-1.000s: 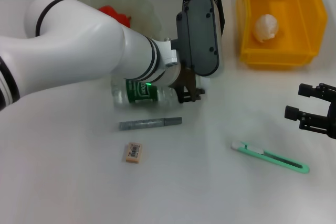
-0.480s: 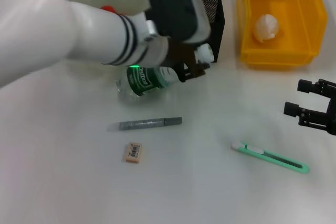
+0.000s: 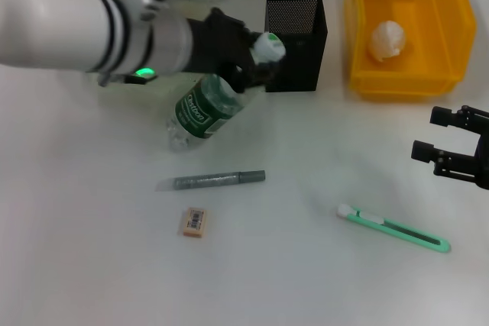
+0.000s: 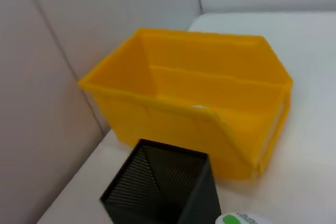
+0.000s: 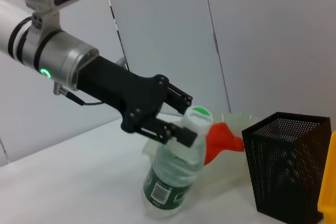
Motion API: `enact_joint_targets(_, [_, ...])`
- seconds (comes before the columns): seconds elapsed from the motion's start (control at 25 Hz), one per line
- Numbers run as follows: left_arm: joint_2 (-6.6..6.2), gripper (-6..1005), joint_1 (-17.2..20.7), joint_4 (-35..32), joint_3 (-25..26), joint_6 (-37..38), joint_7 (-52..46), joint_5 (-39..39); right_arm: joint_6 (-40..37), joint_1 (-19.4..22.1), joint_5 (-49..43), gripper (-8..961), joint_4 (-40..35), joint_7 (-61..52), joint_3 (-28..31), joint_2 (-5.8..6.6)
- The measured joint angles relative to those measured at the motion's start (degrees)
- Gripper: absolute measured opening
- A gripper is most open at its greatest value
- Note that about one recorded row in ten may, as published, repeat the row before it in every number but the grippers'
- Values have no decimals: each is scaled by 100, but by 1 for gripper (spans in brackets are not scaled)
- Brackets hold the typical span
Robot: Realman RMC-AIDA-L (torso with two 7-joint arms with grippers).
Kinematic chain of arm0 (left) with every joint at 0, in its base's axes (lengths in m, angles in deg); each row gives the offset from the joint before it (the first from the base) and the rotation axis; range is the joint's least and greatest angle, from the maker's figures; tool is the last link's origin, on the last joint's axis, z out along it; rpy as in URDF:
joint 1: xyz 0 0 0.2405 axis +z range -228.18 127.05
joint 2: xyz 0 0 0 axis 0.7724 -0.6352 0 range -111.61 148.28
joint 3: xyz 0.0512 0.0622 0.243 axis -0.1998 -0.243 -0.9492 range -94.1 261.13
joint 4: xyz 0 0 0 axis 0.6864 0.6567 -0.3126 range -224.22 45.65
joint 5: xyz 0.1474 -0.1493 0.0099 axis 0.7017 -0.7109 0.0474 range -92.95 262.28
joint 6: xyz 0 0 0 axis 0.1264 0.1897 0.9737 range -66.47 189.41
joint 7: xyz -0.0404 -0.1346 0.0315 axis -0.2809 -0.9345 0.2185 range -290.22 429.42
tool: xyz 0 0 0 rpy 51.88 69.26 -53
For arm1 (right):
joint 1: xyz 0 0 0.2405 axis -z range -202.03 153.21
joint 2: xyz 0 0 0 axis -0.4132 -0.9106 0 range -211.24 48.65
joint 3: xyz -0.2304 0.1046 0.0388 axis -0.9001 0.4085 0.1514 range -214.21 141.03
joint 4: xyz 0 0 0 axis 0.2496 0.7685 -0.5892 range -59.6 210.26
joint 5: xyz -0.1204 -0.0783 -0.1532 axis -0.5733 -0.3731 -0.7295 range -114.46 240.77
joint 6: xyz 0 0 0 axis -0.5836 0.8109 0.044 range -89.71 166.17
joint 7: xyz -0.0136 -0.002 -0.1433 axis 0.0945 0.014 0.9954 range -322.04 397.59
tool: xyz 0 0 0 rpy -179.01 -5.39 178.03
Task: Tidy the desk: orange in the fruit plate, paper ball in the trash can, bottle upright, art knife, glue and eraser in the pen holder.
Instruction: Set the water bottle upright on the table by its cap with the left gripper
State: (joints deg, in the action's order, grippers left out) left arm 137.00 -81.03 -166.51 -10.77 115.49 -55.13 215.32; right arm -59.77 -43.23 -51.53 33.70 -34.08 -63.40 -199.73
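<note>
Left hand tipping the bottle upright

The left hand (image 3: 248, 62) pinches the small clear green-labelled plastic bottle (image 3: 210, 108) below its cap; its long axis leans toward 2 o'clock, base on the white counter (image 3: 306, 265).

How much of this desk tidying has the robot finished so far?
Done: the paper ball lies in the trash can, and something red shows in the fruit plate. In hand: the left gripper grips the bottle near its cap, tilted, base on the desk. Left: glue, eraser and art knife lie outside the pen holder. The right gripper hovers open.
</note>
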Motion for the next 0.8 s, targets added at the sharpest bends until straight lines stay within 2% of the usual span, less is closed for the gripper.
enact_joint_targets(0.28, [-10, 442, 158, 17, 1015, 492, 364, -844, -3, -77, 0, 777, -1, -9, 0, 4])
enact_joint_targets(0.8, [-26, 463, 333, 399, 2252, 1349, 1128, -1993, -62, -131, 0, 778, -3, -13, 0, 5])
